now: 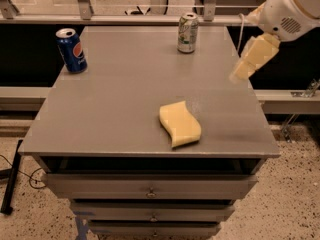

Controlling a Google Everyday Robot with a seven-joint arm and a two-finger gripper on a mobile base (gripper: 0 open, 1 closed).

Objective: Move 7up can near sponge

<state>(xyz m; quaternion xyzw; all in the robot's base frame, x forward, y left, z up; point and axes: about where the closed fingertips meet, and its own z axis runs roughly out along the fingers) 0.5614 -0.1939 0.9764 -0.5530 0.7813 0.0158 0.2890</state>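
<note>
- A dark post (pixel 11 176) leans on the speckled floor off the tabletop's left edge, with a thin cable looping beside it.
- The blue Pepsi can (pixel 71 50) stands upright near the far left corner of the tabletop, close to the left edge. Its silver top faces up.
- The grey tabletop (pixel 120 99) sits on a cabinet. A drawer (pixel 150 188) with a small knob shows below the near edge, and more drawers lie beneath it.
- The sponge (pixel 180 124) is pale yellow with wavy, S-curved sides. It lies flat right of the middle, close to the near edge and toward the near right corner, touching nothing else.
- The 7up can (pixel 187 32) is pale silver-white with green markings. It stands upright by the far edge, toward the far right corner. It is well apart from the sponge, with bare tabletop between the two, and nothing holds it.
- The claw (pixel 244 66) is a pale yellowish piece angled down and to the left. It hangs over the right edge of the tabletop in its far half, right of the 7up can and clear of it. I cannot tell whether the claw is open or closed, and it carries nothing I can see.
- The white robot arm (pixel 292 9) comes in from the upper right, beyond the far right corner, with the claw at its lower end.
</note>
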